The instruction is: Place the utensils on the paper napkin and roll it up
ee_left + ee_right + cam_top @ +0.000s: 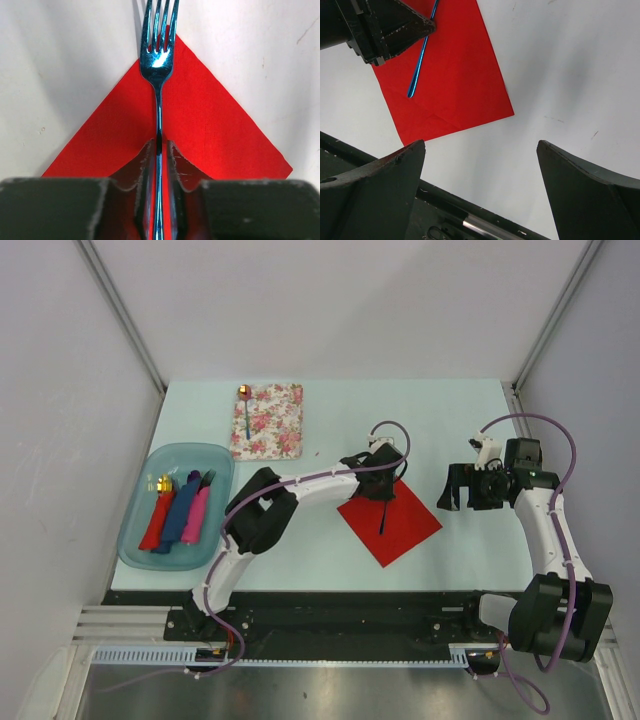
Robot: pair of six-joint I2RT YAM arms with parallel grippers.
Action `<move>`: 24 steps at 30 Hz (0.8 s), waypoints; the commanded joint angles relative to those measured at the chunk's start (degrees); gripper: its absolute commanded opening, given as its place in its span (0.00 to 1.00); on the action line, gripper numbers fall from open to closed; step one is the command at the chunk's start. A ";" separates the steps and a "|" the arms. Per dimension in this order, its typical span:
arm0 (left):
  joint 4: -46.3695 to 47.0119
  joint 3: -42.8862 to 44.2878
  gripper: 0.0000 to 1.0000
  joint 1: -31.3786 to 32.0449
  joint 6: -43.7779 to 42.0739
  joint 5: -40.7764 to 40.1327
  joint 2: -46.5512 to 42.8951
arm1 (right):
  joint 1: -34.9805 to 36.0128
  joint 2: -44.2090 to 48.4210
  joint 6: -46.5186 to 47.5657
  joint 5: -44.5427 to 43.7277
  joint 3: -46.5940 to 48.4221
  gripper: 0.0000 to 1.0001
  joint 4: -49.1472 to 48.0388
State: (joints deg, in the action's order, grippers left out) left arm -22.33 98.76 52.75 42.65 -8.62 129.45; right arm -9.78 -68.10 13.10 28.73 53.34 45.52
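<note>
Left gripper (159,146) sits low over the red paper napkin (405,525), jaws slightly parted either side of the blue fork (158,65) handle. Right gripper (462,488) hangs spread wide above the tabletop (440,420), beside the napkin. The fork lies along the napkin's diagonal, tines past its corner. The spoon (245,400) rests on a floral mat (270,425), well apart.

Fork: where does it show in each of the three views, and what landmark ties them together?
Top external: the fork lies near the centre, on the napkin.
Left wrist: the fork runs up the middle, tines at the top past the napkin's corner.
Right wrist: only the fork's handle shows, upper left, on the napkin.
Shared landmark: the red napkin.
</note>
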 commanded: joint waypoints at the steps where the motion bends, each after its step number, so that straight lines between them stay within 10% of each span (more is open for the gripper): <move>1: 0.36 1.96 0.26 0.25 1.03 0.80 0.37 | -0.33 -0.02 -0.62 -0.08 1.33 1.00 -0.69; 15: -3.16 1.89 0.54 -3.87 -5.82 0.45 -12.88 | -0.50 0.33 -0.45 0.27 1.24 1.00 -0.60; 24: -2.20 0.90 0.61 -26.19 -15.22 1.68 -16.95 | -0.59 0.68 -0.36 0.19 1.15 1.00 -0.52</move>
State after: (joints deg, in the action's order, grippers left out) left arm -24.75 98.54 36.45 33.30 -6.76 113.75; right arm -9.98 -68.10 13.10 28.75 53.34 45.56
